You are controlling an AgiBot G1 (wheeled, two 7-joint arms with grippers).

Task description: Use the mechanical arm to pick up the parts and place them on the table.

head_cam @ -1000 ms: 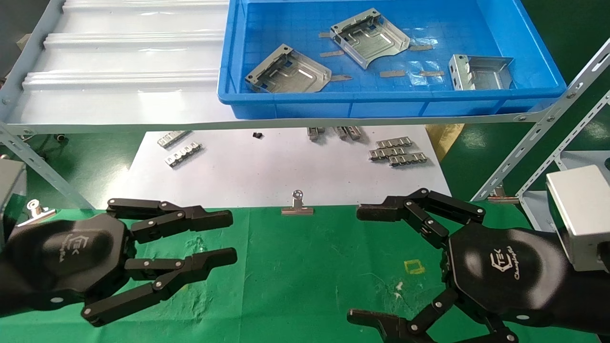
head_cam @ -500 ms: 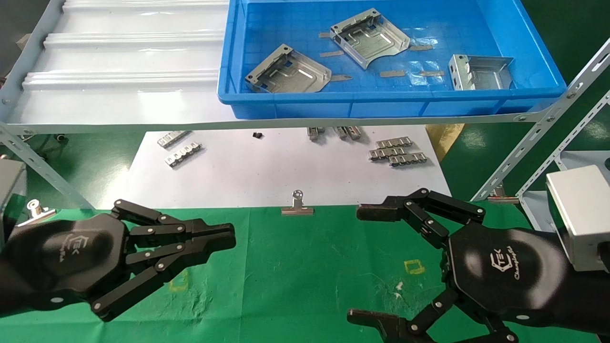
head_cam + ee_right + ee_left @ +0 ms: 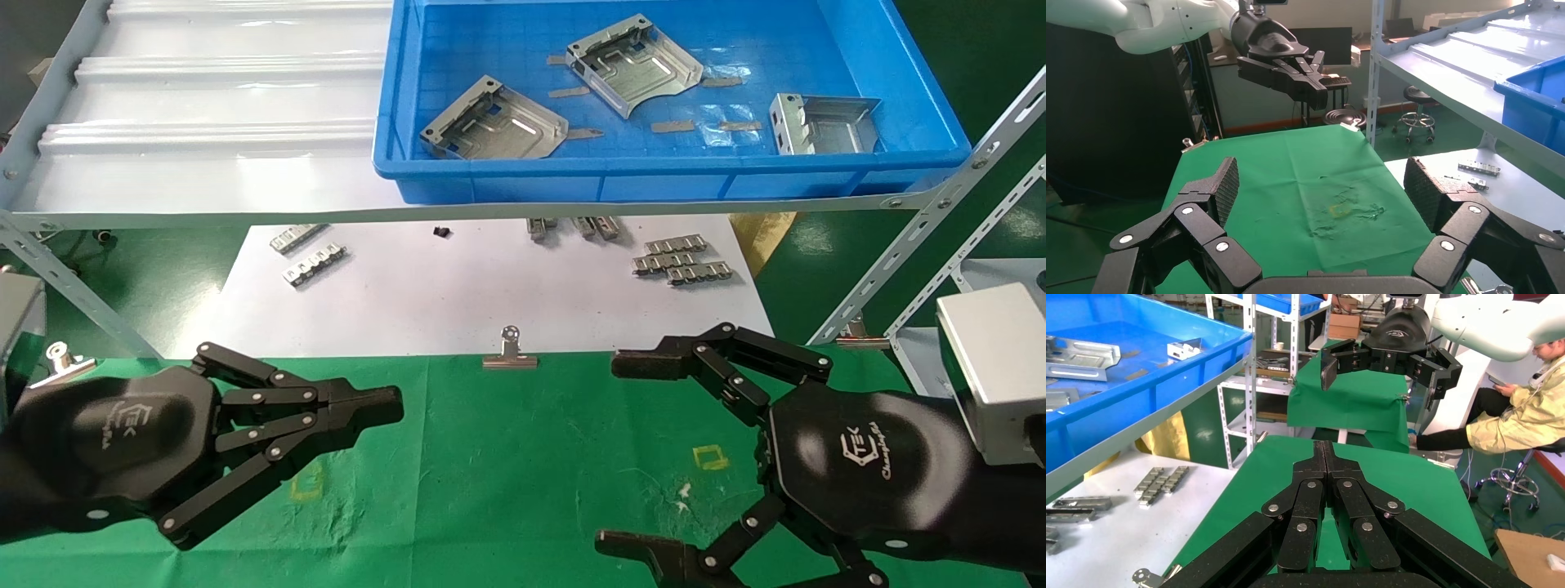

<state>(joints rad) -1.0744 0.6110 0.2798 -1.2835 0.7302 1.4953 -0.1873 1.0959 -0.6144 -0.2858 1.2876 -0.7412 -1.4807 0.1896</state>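
Pincer-wise, my left pincer (image 3: 384, 405) hovers pressed together and empty above the table (image 3: 523, 457) near its left edge; my right pincer (image 3: 629, 457) hangs spread wide near the right edge, also empty. I count three large parts (image 3: 494, 122) (image 3: 633, 64) (image 3: 825, 122), all lying in one blue bin (image 3: 654, 175) on the shelf beyond the table's far edge.

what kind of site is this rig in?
Probably a factory or lab workcell: stamped metal parts in a blue bin on slotted steel shelving, a green cloth table, and a seated person in a work coat.
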